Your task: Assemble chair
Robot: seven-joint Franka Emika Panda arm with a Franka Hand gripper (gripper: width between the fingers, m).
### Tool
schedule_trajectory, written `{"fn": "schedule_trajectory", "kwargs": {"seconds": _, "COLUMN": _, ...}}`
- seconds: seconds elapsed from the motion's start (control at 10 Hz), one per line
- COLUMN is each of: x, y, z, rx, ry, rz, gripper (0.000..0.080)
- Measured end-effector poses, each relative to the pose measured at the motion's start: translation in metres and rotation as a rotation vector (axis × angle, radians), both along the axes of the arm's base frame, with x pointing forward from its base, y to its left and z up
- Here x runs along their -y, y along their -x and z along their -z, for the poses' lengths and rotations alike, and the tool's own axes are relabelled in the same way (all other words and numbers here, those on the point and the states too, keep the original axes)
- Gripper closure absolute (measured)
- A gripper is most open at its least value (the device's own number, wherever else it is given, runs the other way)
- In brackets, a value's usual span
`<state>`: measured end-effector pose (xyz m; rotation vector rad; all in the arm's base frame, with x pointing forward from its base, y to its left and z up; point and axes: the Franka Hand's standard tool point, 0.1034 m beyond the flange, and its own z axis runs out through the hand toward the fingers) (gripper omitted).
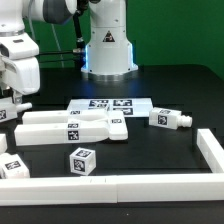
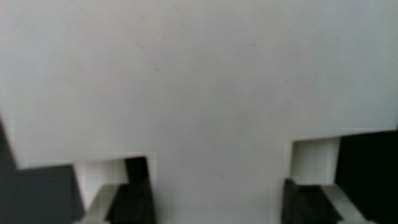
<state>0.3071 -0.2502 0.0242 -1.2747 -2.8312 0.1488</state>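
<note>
**Operator:** State the end effector condition.

**Technician:** The gripper (image 2: pixel 217 204) is still closing on a white slab (image 2: pixel 196 90) of the chair. In the wrist view the dark finger pads (image 2: pixel 128 205) sit near both side edges of the slab's narrow stem. The broad part fills the view beyond them. In the exterior view the gripper hangs over the table (image 1: pixel 150 145) at the exterior view's left edge. The slab is mostly cut off there, so its clearance from the surface cannot be confirmed.

**Operator:** Handling properties?

**Technician:** Judged rigid, light, matte plastic, with no flex expected. The smooth parallel edges may slip or pivot between the pads. The stem is the correct hold: it fits between the jaws, and the broad part does not.

**Operator:** Orientation?

**Technician:** The flat face is toward the wrist camera, with the stem between the fingers and the broad end beyond them. The long axis cannot be confirmed, because the slab overruns the frame.

Loose parts:
- **The long flat piece (image 1: pixel 60 127):** lies beside the marker board (image 1: pixel 112 103), with its axis across the exterior view.
- **The tagged leg (image 1: pixel 172 118):** lies on its side toward the exterior view's right, with its axis roughly across the view, well apart from the gripper.
- **The tagged block (image 1: pixel 82 160):** sits near the white border rail (image 1: pixel 120 186).
</note>
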Motion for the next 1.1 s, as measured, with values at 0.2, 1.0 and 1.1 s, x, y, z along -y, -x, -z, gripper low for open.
{"fn": "schedule_trajectory", "kwargs": {"seconds": 0.2, "x": 0.001, "y": -0.002, "z": -0.001, "rx": 0.008, "ry": 0.003, "rz": 0.0, "gripper": 0.0623}}
{"fn": "schedule_trajectory", "kwargs": {"seconds": 1.0, "x": -0.007, "y": -0.007, "z": -0.002, "rx": 0.009, "ry": 0.003, "rz": 0.042, "gripper": 0.0698}}
{"fn": "schedule_trajectory", "kwargs": {"seconds": 1.1, "x": -0.009, "y": -0.007, "z": -0.002, "rx": 0.01, "ry": 0.002, "rz": 0.038, "gripper": 0.0698}}
